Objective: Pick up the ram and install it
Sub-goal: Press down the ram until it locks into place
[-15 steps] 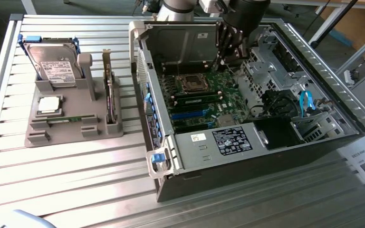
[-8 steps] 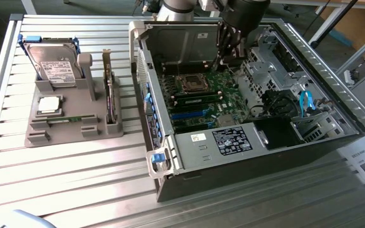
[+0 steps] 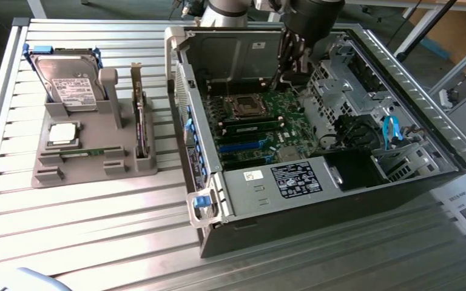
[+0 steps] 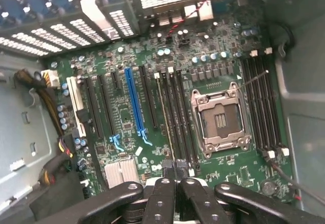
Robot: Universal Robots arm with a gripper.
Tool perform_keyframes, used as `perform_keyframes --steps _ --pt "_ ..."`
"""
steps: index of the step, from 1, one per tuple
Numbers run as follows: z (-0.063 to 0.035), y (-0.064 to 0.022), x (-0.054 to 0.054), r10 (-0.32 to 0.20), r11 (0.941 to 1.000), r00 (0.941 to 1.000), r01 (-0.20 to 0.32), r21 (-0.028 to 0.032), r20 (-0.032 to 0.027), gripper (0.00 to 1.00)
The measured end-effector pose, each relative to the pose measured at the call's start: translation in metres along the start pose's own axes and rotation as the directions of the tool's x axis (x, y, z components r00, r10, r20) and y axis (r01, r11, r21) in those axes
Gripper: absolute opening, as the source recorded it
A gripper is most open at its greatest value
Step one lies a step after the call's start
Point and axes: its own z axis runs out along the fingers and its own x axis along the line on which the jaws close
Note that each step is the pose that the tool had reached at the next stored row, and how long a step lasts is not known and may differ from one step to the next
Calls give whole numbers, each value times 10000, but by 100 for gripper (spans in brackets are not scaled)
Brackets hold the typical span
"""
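Note:
The ram [image 3: 83, 152], a thin green stick, lies flat in a slot of the grey holder [image 3: 71, 173] on the exterior view's left. My gripper [image 3: 285, 74] hangs well away from it, inside the open computer case [image 3: 314, 200] and over the far part of the motherboard [image 3: 257, 130]. In the wrist view the gripper [image 4: 174, 172] is shut, with nothing visible between its black fingers [image 4: 163, 196]. Its tips sit above one end of the long black memory slots [image 4: 177, 117] beside the open processor socket [image 4: 221, 120]. A pale thin edge runs along one slot.
The holder also carries a hard drive [image 3: 70, 85], a square silver chip [image 3: 63, 133] and an upright dark card [image 3: 141, 130]. Inside the case are blue expansion slots [image 4: 134, 104], cables [image 3: 391, 130], a second bank of slots [image 4: 261, 107] and metal walls around the board.

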Motion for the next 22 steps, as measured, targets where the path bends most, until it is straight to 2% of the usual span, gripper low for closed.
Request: perform_keyframes --steps 5,10,16,22 --pt "1 0 0 658 9978 9978 -658 -10 -4 10" --pt "2 0 0 1333 9911 9911 -1333 -20 -9 10" --pt "4 0 0 2165 9763 9763 -2165 -32 -16 10" --pt "5 0 0 2985 9544 9544 -2985 -44 -24 10"
